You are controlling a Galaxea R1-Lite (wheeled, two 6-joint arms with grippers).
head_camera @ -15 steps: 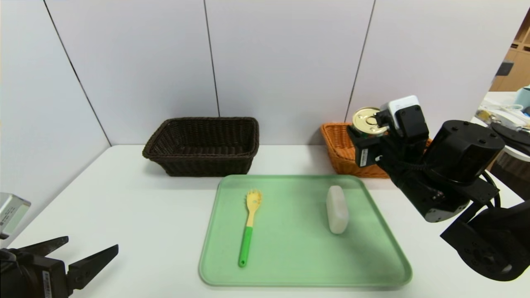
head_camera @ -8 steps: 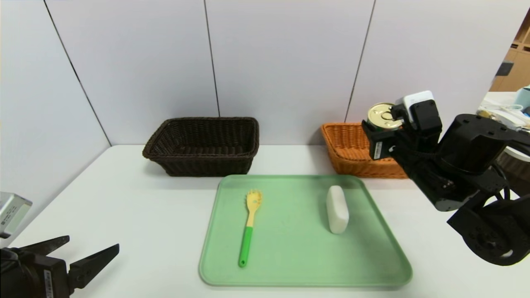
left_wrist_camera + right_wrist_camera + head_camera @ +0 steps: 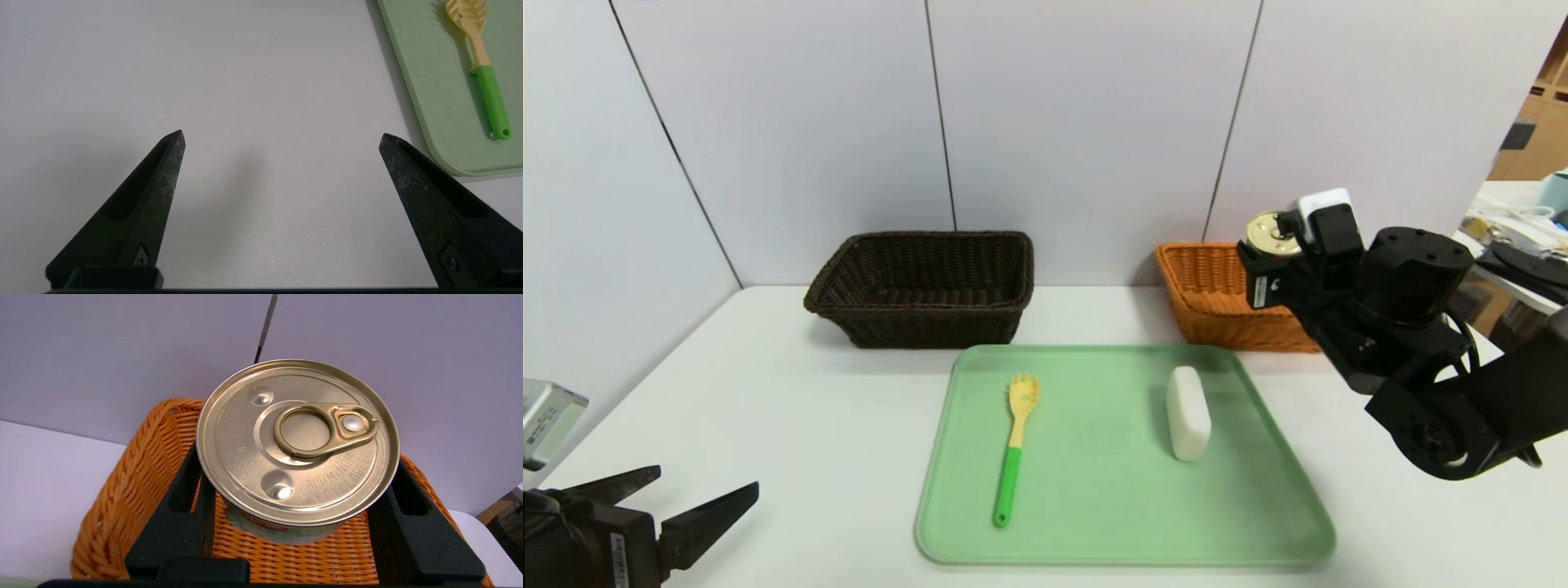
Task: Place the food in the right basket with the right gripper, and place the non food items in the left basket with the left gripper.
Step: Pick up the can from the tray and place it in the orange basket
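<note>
My right gripper [image 3: 1270,253] is shut on the tin can [image 3: 297,445], whose gold pull-tab lid [image 3: 1266,231] faces up, and holds it in the air above the orange right basket [image 3: 1213,302]. The same basket [image 3: 135,486] lies right beneath the can in the right wrist view. A yellow pasta fork with a green handle [image 3: 1013,445] and a white soap-like block [image 3: 1187,412] lie on the green tray [image 3: 1127,539]. The dark brown left basket [image 3: 923,286] stands empty at the back. My left gripper [image 3: 707,506] rests open over bare table at the near left, with the fork [image 3: 480,61] off to its side.
The white table [image 3: 792,408] carries the tray in the middle and both baskets along the grey wall panels. A cluttered side table [image 3: 1523,229] shows beyond the right arm.
My right arm has carried the can to the right and farther back, from the basket's near left corner to above its inside. The left arm has stayed put.
</note>
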